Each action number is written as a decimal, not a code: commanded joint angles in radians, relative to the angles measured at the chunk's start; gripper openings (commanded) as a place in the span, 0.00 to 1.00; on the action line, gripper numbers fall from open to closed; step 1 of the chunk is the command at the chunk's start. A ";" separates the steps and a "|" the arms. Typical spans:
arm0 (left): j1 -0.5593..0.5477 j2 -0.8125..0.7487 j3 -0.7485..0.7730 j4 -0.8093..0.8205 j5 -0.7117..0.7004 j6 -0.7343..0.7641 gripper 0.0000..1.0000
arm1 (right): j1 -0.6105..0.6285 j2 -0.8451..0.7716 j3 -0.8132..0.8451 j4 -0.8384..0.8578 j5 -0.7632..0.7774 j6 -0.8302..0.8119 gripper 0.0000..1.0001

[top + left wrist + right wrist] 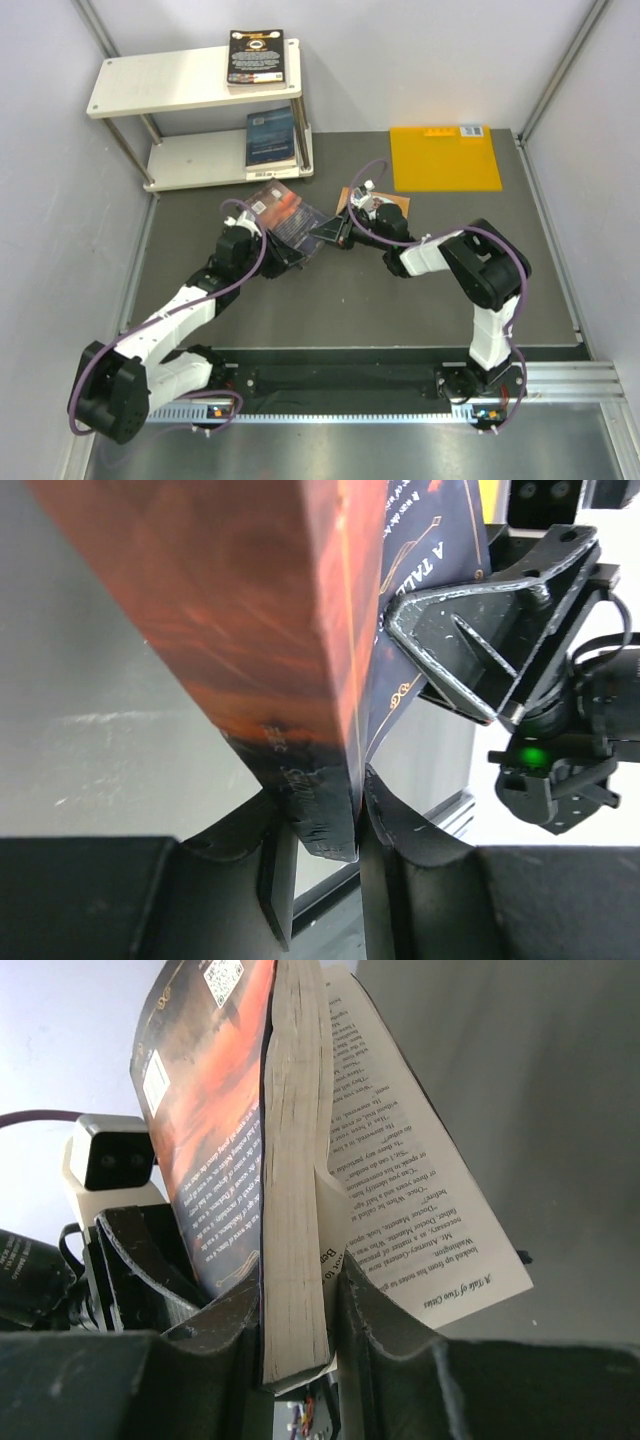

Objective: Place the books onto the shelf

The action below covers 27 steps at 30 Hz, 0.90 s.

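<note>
A dark book with a reddish glow point(288, 214) is held tilted above the table between both arms. My left gripper point(284, 250) point(322, 815) is shut on its spine corner. My right gripper point(334, 235) point(298, 1305) is shut on its page block, and one loose page point(430, 1190) fans out past the right finger. On the shelf point(140, 85) a black book with gold ornament point(263, 58) lies on the top board and a dark blue book point(270, 137) on the lower board. An orange-brown book point(392, 204) lies mostly hidden under the right wrist.
A large flat orange-yellow sheet point(445, 158) lies at the back right of the dark mat point(400, 300). White walls close in the left, back and right sides. The shelf's left half holds nothing on either board.
</note>
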 commanded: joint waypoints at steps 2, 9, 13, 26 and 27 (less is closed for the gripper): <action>0.031 0.025 0.064 0.036 -0.178 0.086 0.00 | 0.065 -0.015 -0.055 0.108 -0.202 0.005 0.00; 0.032 -0.016 0.119 -0.033 -0.290 0.122 0.00 | 0.074 -0.054 -0.108 0.119 -0.225 0.013 0.00; 0.032 -0.032 0.149 -0.061 -0.341 0.134 0.00 | 0.090 -0.063 -0.125 0.133 -0.239 0.025 0.01; 0.032 -0.015 0.191 0.009 -0.384 0.137 0.00 | 0.171 0.015 -0.124 0.333 -0.263 0.154 0.01; 0.032 -0.015 0.189 0.013 -0.390 0.139 0.00 | 0.176 0.021 -0.121 0.347 -0.266 0.163 0.01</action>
